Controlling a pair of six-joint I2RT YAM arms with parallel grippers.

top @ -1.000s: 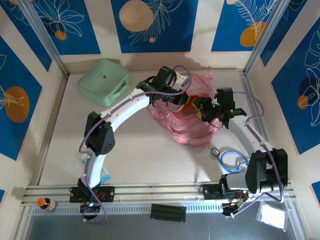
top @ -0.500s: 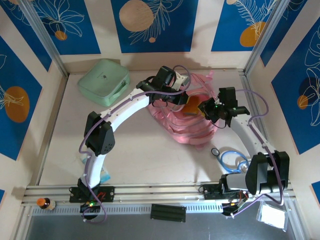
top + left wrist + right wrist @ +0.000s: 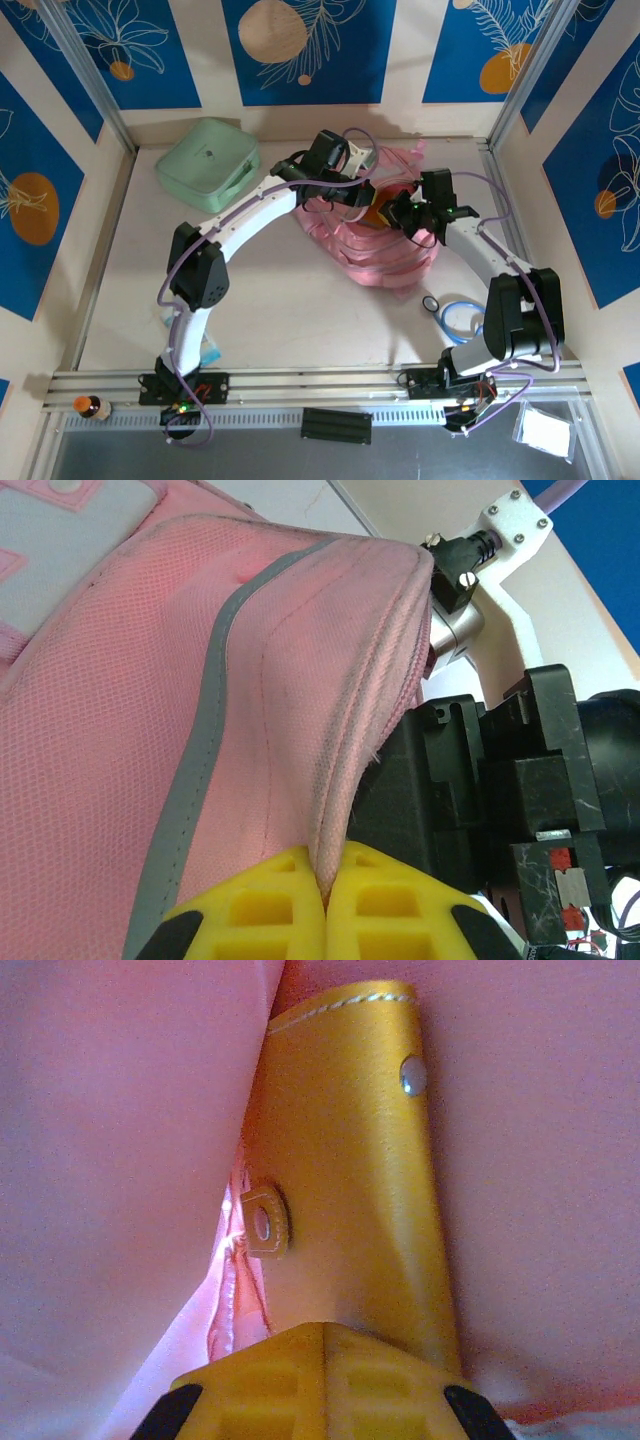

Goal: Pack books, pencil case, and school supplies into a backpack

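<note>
At the far left of the surface (image 3: 130, 300) sits a mint-green square zip case (image 3: 207, 163), well apart from my work. My left hand (image 3: 325, 885) has its yellow fingers pressed together on the corded rim of the large, soft pink mesh-fabric backpack (image 3: 170, 710), which lies slumped at the far middle of the surface. The cloth is limp, with a grey trim band, and I judge its mouth would fold shut unless I hold it up by this firm seam.

Just right of that, my right hand (image 3: 325, 1345) has its fingers together, tips at the near end of the small tan-yellow oblong pencil case (image 3: 350, 1180), which is tucked between pink folds of the bag. I cannot tell whether I pinch its edge or only press on it. It looks light, flat and smooth like leather, with white stitching, a metal stud and a little tab. It is probably slippery, so it is best taken across its narrow end. Near right lies a loop of blue tubing (image 3: 460, 318).
</note>
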